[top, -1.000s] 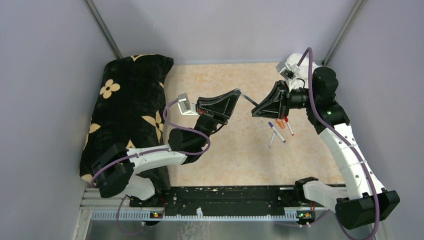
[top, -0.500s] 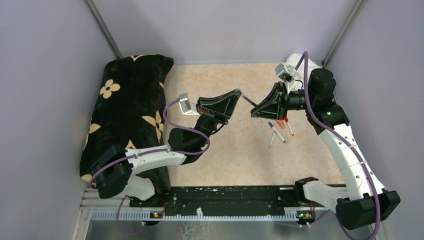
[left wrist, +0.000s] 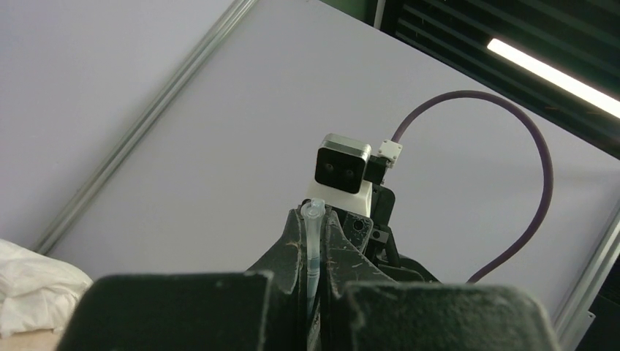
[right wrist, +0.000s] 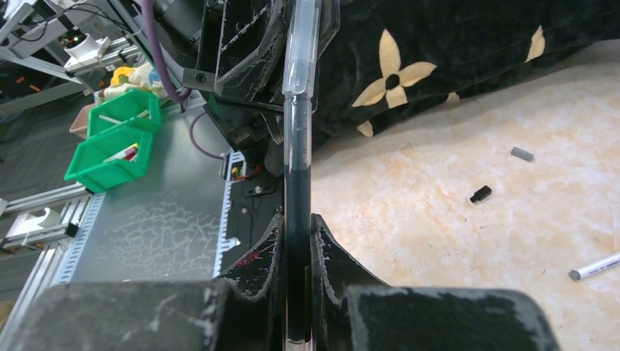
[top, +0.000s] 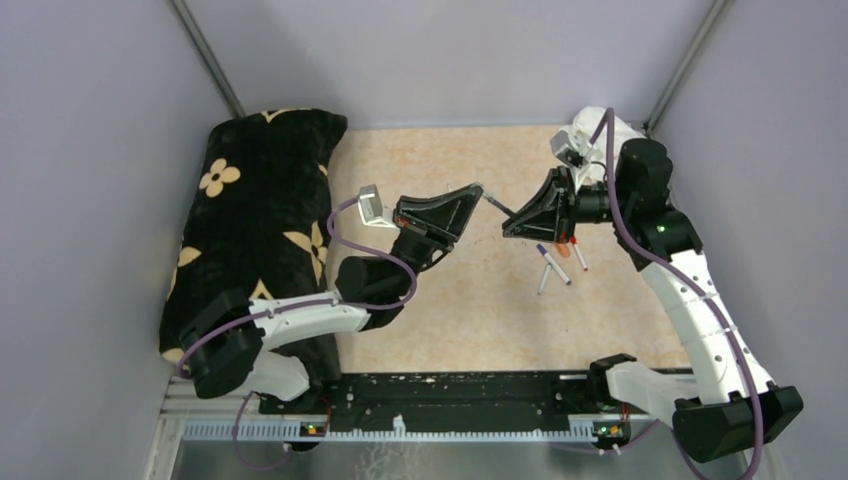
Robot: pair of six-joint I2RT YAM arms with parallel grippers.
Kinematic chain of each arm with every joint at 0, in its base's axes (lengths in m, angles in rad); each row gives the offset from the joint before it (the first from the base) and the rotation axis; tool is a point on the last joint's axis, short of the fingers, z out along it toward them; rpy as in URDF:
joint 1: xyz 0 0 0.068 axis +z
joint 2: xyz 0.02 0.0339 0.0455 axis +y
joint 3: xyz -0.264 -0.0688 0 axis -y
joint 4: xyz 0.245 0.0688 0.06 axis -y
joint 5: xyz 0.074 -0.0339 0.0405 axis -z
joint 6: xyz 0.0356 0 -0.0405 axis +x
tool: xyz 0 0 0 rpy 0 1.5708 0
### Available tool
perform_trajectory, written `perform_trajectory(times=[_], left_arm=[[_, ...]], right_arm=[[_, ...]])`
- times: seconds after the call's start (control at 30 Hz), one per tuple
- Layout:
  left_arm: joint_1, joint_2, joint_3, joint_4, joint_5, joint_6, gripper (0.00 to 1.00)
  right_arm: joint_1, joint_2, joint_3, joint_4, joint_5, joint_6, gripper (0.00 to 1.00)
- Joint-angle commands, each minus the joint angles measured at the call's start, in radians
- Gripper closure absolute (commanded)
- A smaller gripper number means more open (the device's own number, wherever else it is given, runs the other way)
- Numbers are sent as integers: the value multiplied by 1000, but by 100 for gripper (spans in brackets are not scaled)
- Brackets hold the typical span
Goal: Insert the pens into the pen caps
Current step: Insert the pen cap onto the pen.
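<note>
Left claw and right claw face off, raised, tips almost meeting: left pinched on a pen cap, right on a pen.

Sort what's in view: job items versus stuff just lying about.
Job: dark pen in right gripper, clear cap in left gripper, grey cap, black cap, loose pens.
Lying about: flowered cushion, green bins, white cloth.

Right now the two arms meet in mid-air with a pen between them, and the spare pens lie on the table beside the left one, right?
Not quite: the spare pens lie beside the right gripper, not the left gripper, as the top view shows. The two do meet in mid-air with a pen between them.
</note>
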Motion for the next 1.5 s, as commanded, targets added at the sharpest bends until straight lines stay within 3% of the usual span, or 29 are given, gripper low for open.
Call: perform_trajectory(times=[0.0,0.37,1.13,1.47], left_arm=[[4,-28,-43,-27,19,-34,100],[18,-37,-39,-79,43,-85,100],[16,38,16,-72,-9,-123,100],[17,-33,10,-319,59,-47,100]], right_arm=[[5,-24,58,73,-34,48,100],[0,-28,0,208,-59,170,100],[30,-30,-43,176,-26,128,100],[25,-28,25,31,34,0,100]])
